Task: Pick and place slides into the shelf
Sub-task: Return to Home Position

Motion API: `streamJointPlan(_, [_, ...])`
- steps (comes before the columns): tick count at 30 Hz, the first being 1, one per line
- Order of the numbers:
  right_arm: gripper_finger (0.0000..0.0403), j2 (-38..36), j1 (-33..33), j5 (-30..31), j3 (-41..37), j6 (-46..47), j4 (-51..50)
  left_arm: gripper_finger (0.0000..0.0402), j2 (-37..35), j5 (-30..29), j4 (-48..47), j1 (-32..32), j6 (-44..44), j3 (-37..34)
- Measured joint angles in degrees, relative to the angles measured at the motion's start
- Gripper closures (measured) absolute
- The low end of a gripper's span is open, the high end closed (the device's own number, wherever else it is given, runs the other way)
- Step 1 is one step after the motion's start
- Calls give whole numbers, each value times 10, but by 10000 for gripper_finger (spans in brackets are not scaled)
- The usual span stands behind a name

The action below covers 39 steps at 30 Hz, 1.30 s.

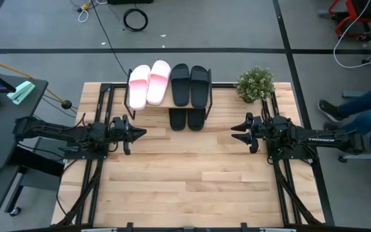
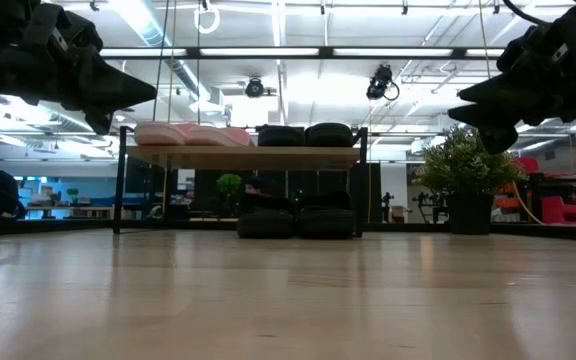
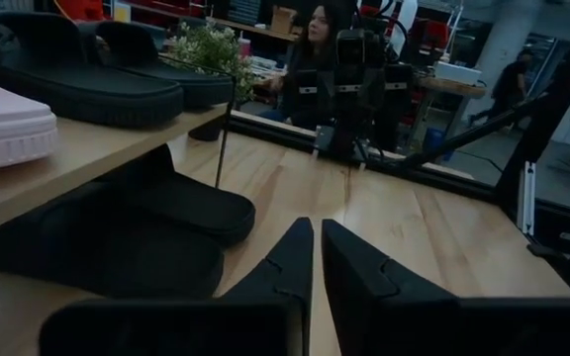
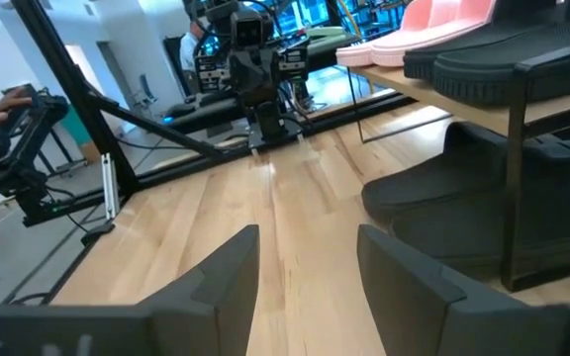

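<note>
Overhead first: shelf (image 1: 160,107) at the centre of the far edge of the table (image 1: 192,187); its lower level is mostly hidden by the top board, so the two lower black slides (image 1: 187,119) show only as ends poking out on the near side; on the board, two pink slides (image 1: 148,84) at the left and two upper black slides (image 1: 190,84) at the right; six slides in all, none held; left gripper (image 1: 142,133) just in front of the shelf's left end, fingers pressed together, holding nothing; right gripper (image 1: 235,132) well to the right of the shelf, in front of a potted plant (image 1: 255,84), fingers spread, holding nothing; the two grippers point inward at each other, the lower pair lying between them and a little farther back; a seated person's legs (image 1: 359,109) cut off at the right edge. Low view: both grippers clipped by the top corners, above the table and apart from the shelf; lower pair on the tabletop beneath the board's right half. Left wrist view: own fingers with only a hairline between them; lower pair close ahead; one pink slide cut off at the edge; a person partly hidden behind the right arm. Right wrist view: own fingers wide apart over bare wood; shelf cut off at the edge, slides on both levels partly seen.
</note>
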Motion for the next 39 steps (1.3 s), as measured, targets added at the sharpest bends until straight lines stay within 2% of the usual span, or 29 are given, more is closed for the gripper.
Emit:
streamJointPlan(11, [226,-10,0,0,-4,0,1,373,-80,0,0,-14,0,0])
streamJointPlan(17, [226,-32,0,0,-8,-1,-38,366,-122,0,0,-15,0,0])
streamJointPlan(29, [226,-35,0,0,-8,-1,-38,377,-192,0,1,-15,0,0])
streamJointPlan(39, [226,-34,0,0,-9,-1,-38,366,-195,0,0,-15,0,0])
